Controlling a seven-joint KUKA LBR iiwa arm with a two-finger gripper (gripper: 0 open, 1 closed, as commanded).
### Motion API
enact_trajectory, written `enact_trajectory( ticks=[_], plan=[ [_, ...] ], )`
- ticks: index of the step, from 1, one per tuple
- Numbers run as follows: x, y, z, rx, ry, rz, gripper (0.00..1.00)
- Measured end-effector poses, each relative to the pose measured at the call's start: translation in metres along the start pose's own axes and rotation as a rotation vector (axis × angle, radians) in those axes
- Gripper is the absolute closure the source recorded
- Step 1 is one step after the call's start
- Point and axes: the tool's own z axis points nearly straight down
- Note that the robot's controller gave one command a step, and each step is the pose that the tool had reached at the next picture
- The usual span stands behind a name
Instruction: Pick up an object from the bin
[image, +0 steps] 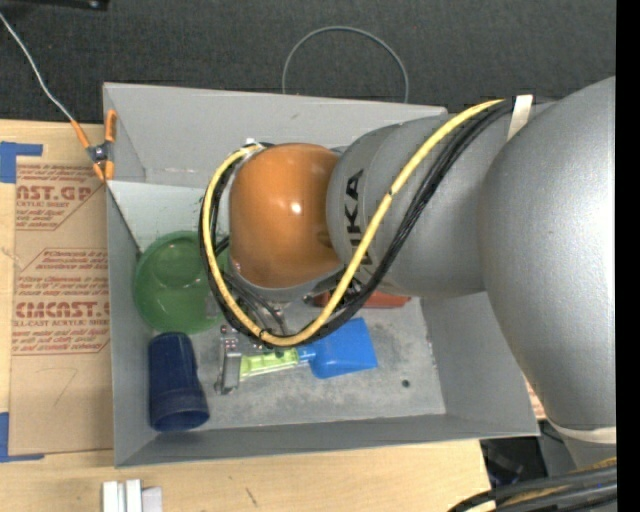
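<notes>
The gripper (231, 362) reaches down to the bin floor under the orange cover (280, 215) of the wrist, near the front wall. Most of it is hidden by that cover and the looped cables (215, 265), so I cannot tell whether it is spread or pressed together, and nothing visibly sits in its grasp.

Just beside it, on its right in the view, lies the pale green handle of a blue-headed tool. This is the thing nearest the gripper and, in my judgement, the likely pick. Its far end joins the flat blue head of the same tool. On the other side, a little apart, a dark blue cup (176, 381) lies on its side in the front left corner. Behind the cup a green bowl (176, 280) rests against the left wall. A red thing (396, 298), possibly a flat lid or box, peeks out from under the arm (560, 250).

To do this step well, the gripper should be centred across the narrow width of the handle and go low enough to get under its edge. The blue head will come along with the handle. The lift should go straight up, since a thin piece can slip out.

In the bin (400, 385) I count one blue tool with a pale green handle, one dark blue cup, one green bowl and one red thing, four in all.
</notes>
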Motion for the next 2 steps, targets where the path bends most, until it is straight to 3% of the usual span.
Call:
enact_trajectory(
  ticks=[1,2],
  plan=[
    [-0.002,-0.001,-0.005,-0.002,-0.007,0.002,0.0],
    [0.032,-0.056,-0.04,0.0,0.001,0.036,0.0]
  ],
)
